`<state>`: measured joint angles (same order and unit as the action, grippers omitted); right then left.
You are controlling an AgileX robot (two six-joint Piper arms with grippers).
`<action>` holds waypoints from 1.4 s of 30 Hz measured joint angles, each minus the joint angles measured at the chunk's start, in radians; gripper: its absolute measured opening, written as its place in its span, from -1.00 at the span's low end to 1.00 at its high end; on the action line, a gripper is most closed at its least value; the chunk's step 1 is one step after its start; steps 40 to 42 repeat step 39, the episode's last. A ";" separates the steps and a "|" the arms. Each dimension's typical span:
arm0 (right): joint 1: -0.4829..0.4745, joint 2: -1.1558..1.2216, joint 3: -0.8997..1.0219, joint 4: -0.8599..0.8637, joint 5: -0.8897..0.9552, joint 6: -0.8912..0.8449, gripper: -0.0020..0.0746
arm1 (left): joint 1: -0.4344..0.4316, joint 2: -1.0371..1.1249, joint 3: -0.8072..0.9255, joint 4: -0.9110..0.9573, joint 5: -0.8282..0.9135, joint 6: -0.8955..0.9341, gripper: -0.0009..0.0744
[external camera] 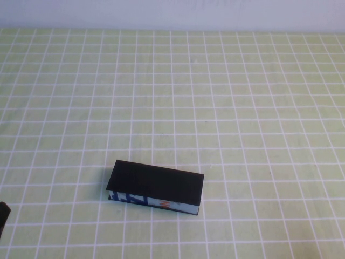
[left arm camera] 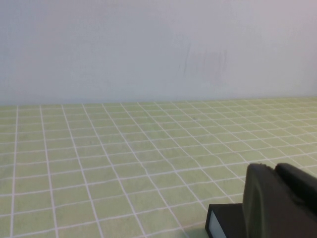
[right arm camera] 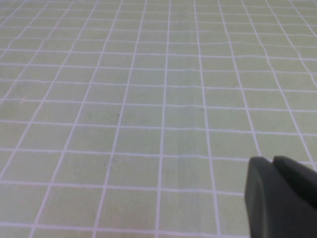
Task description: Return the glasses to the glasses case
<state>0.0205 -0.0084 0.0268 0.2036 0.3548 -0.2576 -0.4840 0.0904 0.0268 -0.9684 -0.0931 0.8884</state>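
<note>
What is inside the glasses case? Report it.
Cannot be seen: the glasses case lies shut, its flat black lid covering the interior. No glasses show anywhere on the table. Left end effector sits beside it; right end effector is over bare cloth.

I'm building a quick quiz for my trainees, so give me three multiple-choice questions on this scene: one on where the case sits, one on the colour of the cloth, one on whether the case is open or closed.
1. Where is the glasses case?
A. far end of the table, by the wall
B. near part of the table, slightly to the robot's left
C. far right corner

2. What colour is the tablecloth?
A. light green with white grid lines
B. plain blue
C. red and white stripes

3. What state is the glasses case in?
A. lid fully raised
B. lid down, flat
C. lying on its side, lining showing

Answers: B, since the high view shows it low and left of centre. A, since all three views show green squares with white lines. B, since its flat black top covers the box and only the printed front shows.

The glasses are in no view. The left tool sits beside the case; the right tool hangs over bare cloth.
</note>
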 joint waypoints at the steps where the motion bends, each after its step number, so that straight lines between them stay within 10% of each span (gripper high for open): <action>1: 0.000 0.000 0.000 0.000 0.000 0.000 -0.98 | 0.000 0.000 0.000 0.000 0.000 0.000 -0.98; 11: 0.000 0.000 0.000 -0.002 0.000 0.000 -0.98 | 0.027 0.000 0.000 0.256 -0.041 -0.147 -0.98; 22: 0.000 0.000 0.000 -0.002 0.000 0.000 -0.98 | 0.428 -0.092 0.000 0.932 0.162 -0.845 -0.98; 42: 0.000 -0.001 0.000 -0.002 0.000 0.000 -0.98 | 0.443 -0.099 0.000 0.990 0.480 -0.899 -0.98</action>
